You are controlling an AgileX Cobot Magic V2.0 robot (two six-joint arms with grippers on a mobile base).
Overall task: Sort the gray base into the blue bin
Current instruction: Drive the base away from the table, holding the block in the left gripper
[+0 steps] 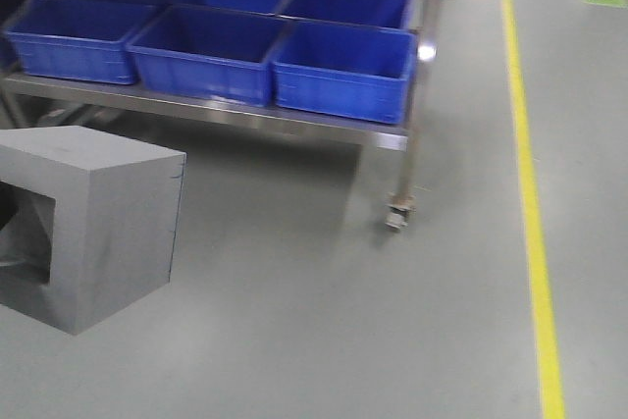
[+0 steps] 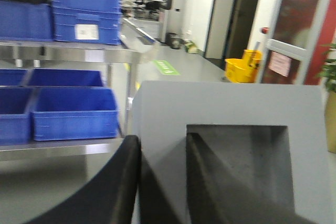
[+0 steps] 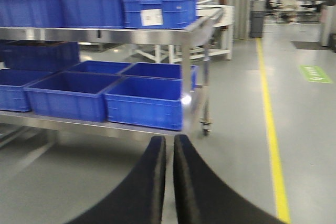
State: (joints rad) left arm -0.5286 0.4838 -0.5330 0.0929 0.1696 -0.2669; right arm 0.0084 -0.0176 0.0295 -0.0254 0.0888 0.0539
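A: Base (image 1: 93, 223), where?
B: Low at 8 o'clock in the front view. Gray, matte, square recess turned toward 9. Well apart from the bins (image 1: 339, 90) and the cart (image 1: 294, 120). In the left wrist view, fills 3 to 6 o'clock, recess facing the lens.

A: Left gripper (image 2: 161, 148)?
B: Clamped on the base wall beside the recess. One finger (image 2: 123, 182) on the outer face, the other (image 2: 205, 182) inside the opening, wall pinched between.

A: Right gripper (image 3: 169, 148)?
B: Fingers (image 3: 152, 182) pressed together, tips touching. Aimed toward 12, at the cart's lower shelf.

A: Bins?
B: Blue, open-topped, two rows on the lower steel shelf, spanning 10 to 1 o'clock in the front view. More stacked on the upper shelf (image 3: 105, 34), one with a white label (image 3: 151, 17).

A: Floor (image 1: 343, 321)?
B: Gray, with a yellow line (image 1: 530, 203) at 3 o'clock, running 12 to 6. Caster (image 1: 397, 215) under the cart's near corner post.
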